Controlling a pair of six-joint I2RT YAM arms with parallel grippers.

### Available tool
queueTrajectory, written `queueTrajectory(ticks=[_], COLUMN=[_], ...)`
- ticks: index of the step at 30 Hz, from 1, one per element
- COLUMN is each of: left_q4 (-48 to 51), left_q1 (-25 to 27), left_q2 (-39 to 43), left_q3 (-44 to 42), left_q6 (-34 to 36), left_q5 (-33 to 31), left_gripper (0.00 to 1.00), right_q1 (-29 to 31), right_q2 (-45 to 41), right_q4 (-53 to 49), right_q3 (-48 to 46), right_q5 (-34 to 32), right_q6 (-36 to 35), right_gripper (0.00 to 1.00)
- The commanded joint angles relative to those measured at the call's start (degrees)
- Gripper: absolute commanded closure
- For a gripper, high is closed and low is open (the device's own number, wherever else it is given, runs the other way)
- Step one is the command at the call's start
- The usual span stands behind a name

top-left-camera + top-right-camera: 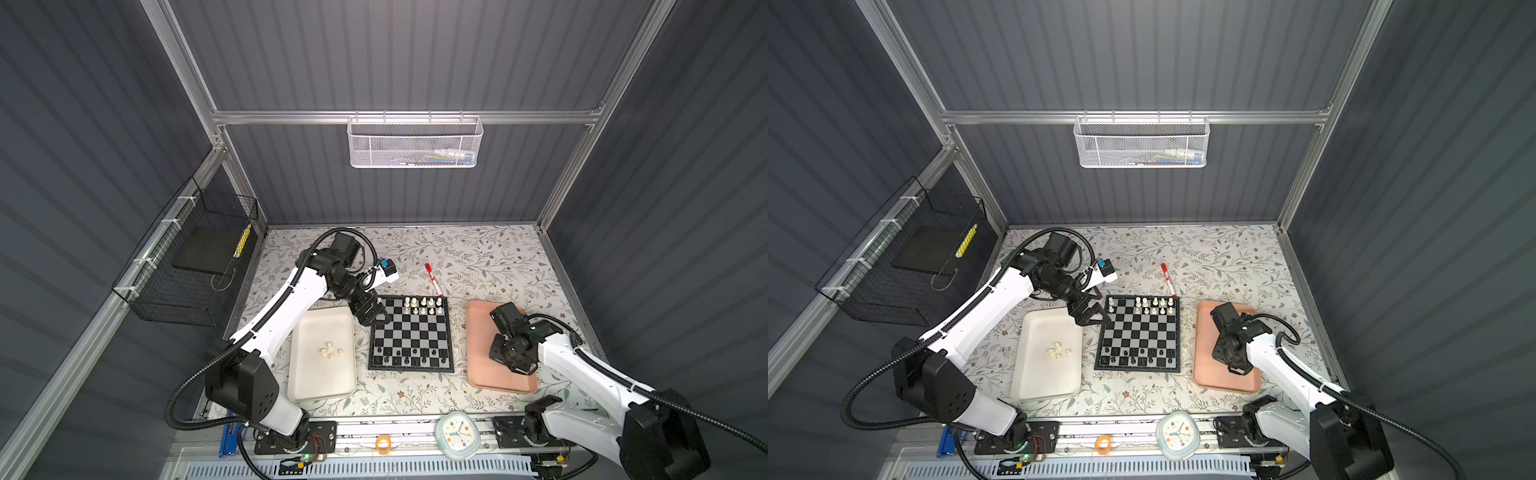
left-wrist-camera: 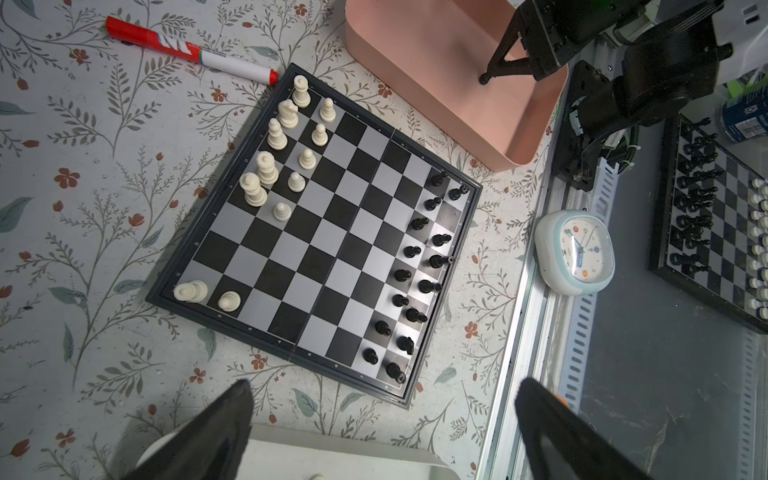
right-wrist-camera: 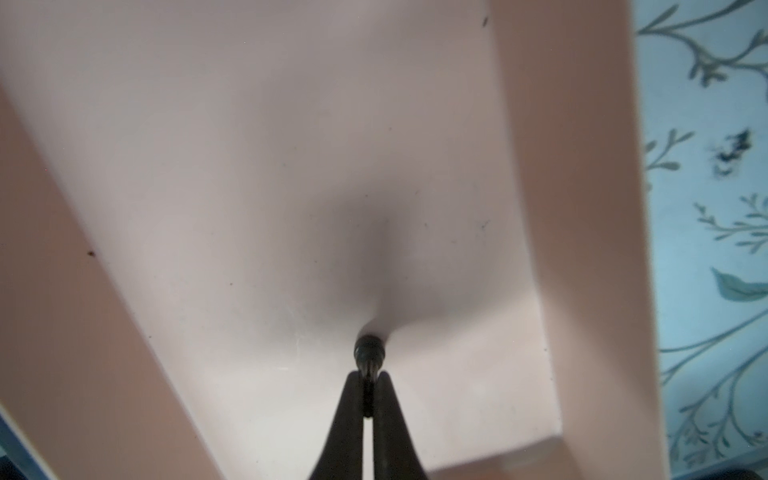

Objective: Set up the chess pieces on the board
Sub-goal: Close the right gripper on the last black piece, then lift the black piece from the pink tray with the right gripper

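Right arm nearer: carry goes leftward
Board lies left of pink tray, black rows on its near edge; left gripper gapes empty at its far-left corner; right gripper, inside tray, clamps black piece, axis along its fingers

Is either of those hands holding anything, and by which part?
The right hand pinches a small black plastic chess piece by one end inside the pink rectangular tray; which end is unclear. The left hand holds nothing.
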State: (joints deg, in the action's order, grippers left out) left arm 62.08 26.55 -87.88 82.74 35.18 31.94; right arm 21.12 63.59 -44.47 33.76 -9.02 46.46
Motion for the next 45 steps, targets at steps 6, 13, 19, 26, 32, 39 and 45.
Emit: queueTrajectory(ticks=[6,13,19,26,32,39,45], left_q4=[0.8,0.8,0.8,0.7,0.6,0.7,-0.1], left_q1=[0.3,0.3,0.2,0.3,0.2,0.3,0.2], left_q2=[0.8,0.9,0.8,0.5,0.5,0.2,0.0], left_q3=[-0.4,-0.4,-0.4,-0.5,-0.8,-1.0,-3.3], left_q6=[0.4,0.4,0.4,0.4,0.5,0.5,-0.1], left_q5=[0.1,0.0,0.0,-0.2,-0.3,0.0,2.4], left_gripper=[0.01,0.01,0.01,0.01,0.01,0.00,0.01], right_q1=[1.0,2.1,3.1,5.8,9.2,11.7,13.0], right_q2=[-0.1,0.2,0.2,2.8,4.8,6.1,5.6], right_q4=[-1.6,-2.0,-2.4,-3.5,-4.8,-5.2,-5.4], right_q3=[2.6,3.6,4.1,6.4,8.8,10.7,11.4], right_q5=[-0.1,-0.1,-0.1,-0.5,-1.9,-2.4,-2.4], right_q6=[-1.0,-1.4,-1.6,-1.8,-1.6,-1.2,-1.2], right_gripper=[0.98,0.99,0.99,1.00,1.00,1.00,1.00])
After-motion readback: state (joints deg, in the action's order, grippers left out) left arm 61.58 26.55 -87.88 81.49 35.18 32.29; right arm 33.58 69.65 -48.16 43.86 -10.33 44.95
